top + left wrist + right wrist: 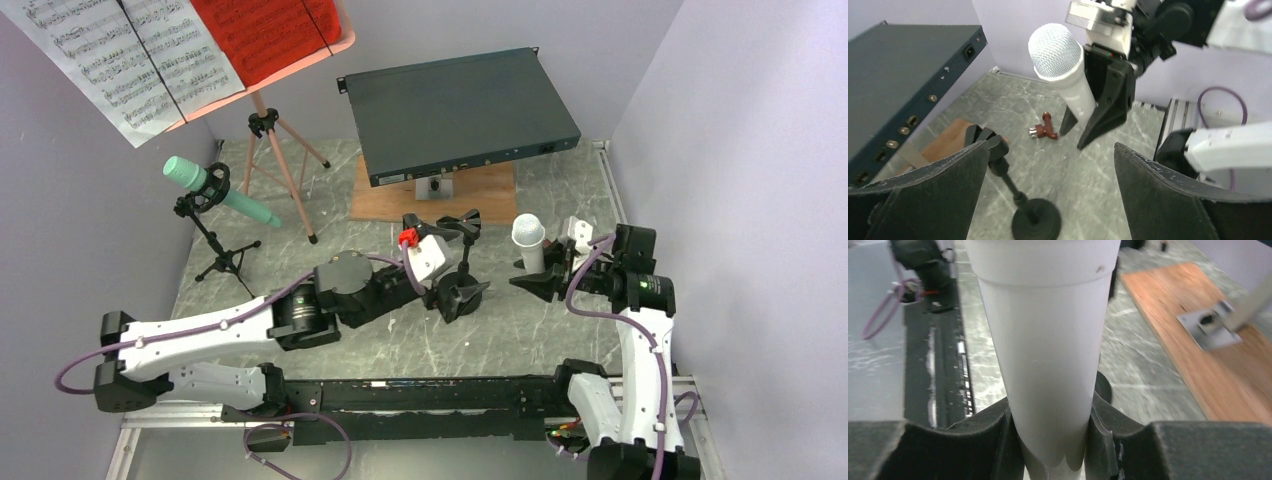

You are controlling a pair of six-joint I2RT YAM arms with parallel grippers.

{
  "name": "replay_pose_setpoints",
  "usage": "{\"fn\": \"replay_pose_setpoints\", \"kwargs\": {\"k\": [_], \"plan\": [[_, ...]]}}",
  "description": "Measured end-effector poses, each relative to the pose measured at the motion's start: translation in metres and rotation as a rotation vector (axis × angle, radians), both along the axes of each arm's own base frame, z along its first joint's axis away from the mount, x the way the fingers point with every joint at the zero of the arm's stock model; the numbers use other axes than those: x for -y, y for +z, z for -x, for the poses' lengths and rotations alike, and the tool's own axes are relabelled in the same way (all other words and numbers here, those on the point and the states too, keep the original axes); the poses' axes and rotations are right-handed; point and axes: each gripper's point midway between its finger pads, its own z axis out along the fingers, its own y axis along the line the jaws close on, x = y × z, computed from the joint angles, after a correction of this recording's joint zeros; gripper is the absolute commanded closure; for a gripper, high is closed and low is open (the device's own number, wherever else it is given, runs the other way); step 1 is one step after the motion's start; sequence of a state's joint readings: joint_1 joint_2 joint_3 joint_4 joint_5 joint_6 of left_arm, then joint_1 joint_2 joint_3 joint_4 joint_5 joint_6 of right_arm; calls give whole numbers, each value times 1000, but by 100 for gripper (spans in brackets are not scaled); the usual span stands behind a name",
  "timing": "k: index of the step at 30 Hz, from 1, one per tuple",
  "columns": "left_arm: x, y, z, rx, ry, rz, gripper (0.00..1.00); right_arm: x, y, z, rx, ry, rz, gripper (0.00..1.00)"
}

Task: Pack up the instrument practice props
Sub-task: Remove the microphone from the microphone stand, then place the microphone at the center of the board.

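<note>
**Right jaws clamped on the white microphone, left jaws wide apart by the small stand**

The left arm (220,330) reaches high over the near part of the tabletop (540,335). It reaches from its base at the left towards the middle, with the wrist turned so that one jaw is on the far side and one on the near side. The jaws stand wide apart and grip nothing. The small black mic stand (1035,222) rises from its round base. Its clip shows close to one jaw, and I cannot tell whether they touch.

The right arm (640,340) runs up the right side and bends left at the wrist. Its jaws are clamped on the handle of the white microphone (528,238), which is held mesh head up, just right of the left arm's jaws. Its lower end is clear of the tabletop.

At the far middle, a dark grey rack box (460,115) stands over a wooden board (390,200). A small brown connector (1044,131) lies on the tabletop near the white microphone.

At the far left, the salmon-pink music stand (285,170) is up on its tripod. It carries white sheet music (120,60) and a red page (265,35). Just near of it, a mint microphone (215,188) sits aslant in a black tripod stand (225,255), well apart from both arms.
</note>
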State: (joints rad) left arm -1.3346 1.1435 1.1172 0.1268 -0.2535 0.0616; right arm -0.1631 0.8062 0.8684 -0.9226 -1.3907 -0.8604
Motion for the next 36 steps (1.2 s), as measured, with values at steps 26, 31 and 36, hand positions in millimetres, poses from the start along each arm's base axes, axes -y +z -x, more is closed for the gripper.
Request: {"fn": "replay_pose_setpoints", "kwargs": {"k": [26, 31, 36], "plan": [[-38, -126, 30, 219, -223, -482, 0, 180, -76, -152, -544, -1058, -120, 99], [-39, -126, 26, 231, -205, -493, 1, 170, -79, -201, -594, -1112, -68, 98], [-39, -132, 20, 248, -181, -525, 1, 189, -96, -254, -701, -1201, -117, 96]]}}
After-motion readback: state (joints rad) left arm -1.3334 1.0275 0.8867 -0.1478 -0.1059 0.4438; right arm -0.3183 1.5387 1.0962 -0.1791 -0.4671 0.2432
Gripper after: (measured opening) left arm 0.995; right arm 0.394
